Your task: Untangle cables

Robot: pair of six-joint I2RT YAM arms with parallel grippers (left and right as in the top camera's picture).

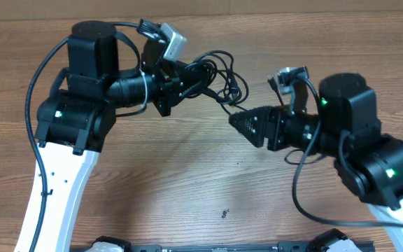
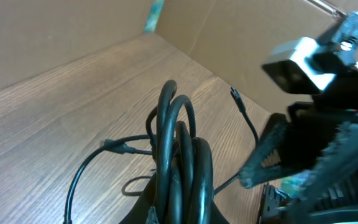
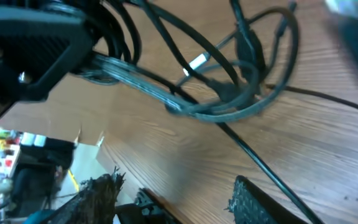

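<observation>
Cables: looped bundle rising from left hand, loose strands trailing onto table.
Left hand: clenched on cables.
Right hand: fingers apart, grasping nothing, just beside bundle, opposite left hand.

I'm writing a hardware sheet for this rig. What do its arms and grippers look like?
The left arm and right arm share white lower links and black joint housings with green lights; black wires loop alongside. The left gripper and right gripper are black; the right's fingers are ridged and tapering.
</observation>
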